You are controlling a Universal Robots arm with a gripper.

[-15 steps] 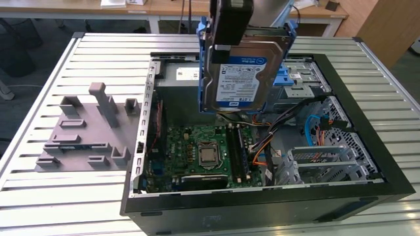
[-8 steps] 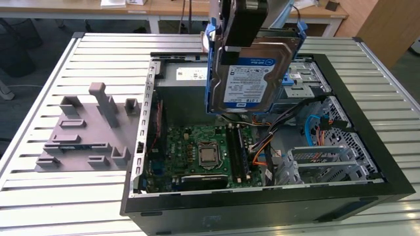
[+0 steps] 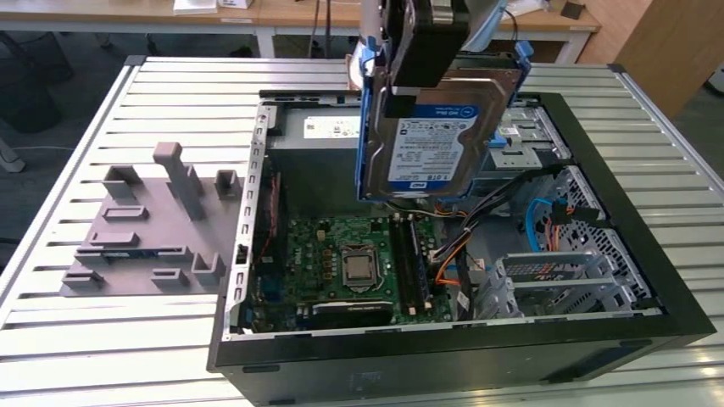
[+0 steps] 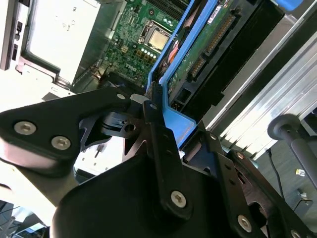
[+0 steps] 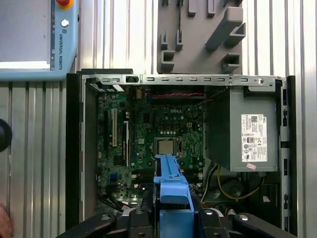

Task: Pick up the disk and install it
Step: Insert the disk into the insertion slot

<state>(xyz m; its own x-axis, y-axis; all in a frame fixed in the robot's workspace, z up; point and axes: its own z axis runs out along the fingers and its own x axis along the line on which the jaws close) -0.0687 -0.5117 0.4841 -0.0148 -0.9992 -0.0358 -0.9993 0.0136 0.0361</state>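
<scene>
The disk (image 3: 436,140), a silver hard drive with a blue-and-white label in a blue plastic carrier, hangs upright above the open computer case (image 3: 633,254), over its far middle part. My gripper (image 3: 409,80) comes down from above and is shut on the disk's upper end. One black finger (image 3: 396,93) lies across the label side. In both wrist views the blue carrier (image 4: 173,126) (image 5: 172,186) sits clamped between the black fingers (image 4: 154,124) (image 5: 147,206). The drive's green circuit-board side (image 4: 208,44) shows in the second wrist view.
The motherboard (image 3: 345,263) lies on the case floor below the disk. The grey power supply box (image 5: 247,134) sits at one end, and grey metal drive cages (image 3: 565,280) stand on the exterior view's right. A grey fixture plate (image 3: 147,229) rests on the slatted table (image 3: 68,170). A teach pendant (image 5: 34,34) lies nearby.
</scene>
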